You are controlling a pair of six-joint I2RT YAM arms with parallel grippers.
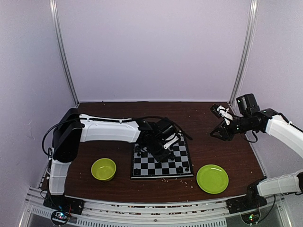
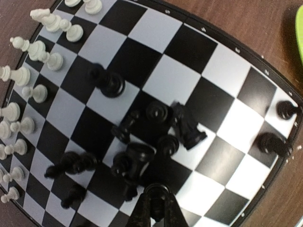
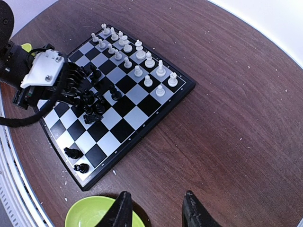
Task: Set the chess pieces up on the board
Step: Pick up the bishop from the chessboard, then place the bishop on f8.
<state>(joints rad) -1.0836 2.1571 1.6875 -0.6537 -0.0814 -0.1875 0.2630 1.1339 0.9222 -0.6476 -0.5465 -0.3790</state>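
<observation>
The board [image 1: 182,166] lies between the arms and also shows in the right wrist view [image 3: 142,111]. White chess pieces [image 2: 28,71] stand in two rows along its far edge [image 3: 137,56]. Several black pieces [image 2: 156,127] lie heaped mid-board, and two black ones [image 3: 75,160] stand at a near corner. My left gripper [image 2: 157,204] hangs over the heap [image 1: 163,144], shut on a small round-topped black piece [image 2: 156,190]. My right gripper [image 3: 156,210] is open and empty, raised high at the right [image 1: 221,113], away from the board.
A green bowl [image 1: 103,169] stands left of the board. A flat green plate [image 1: 212,178] lies to its right, its rim under my right fingers [image 3: 90,215]. The brown table [image 3: 236,118] runs to white walls at the back and sides.
</observation>
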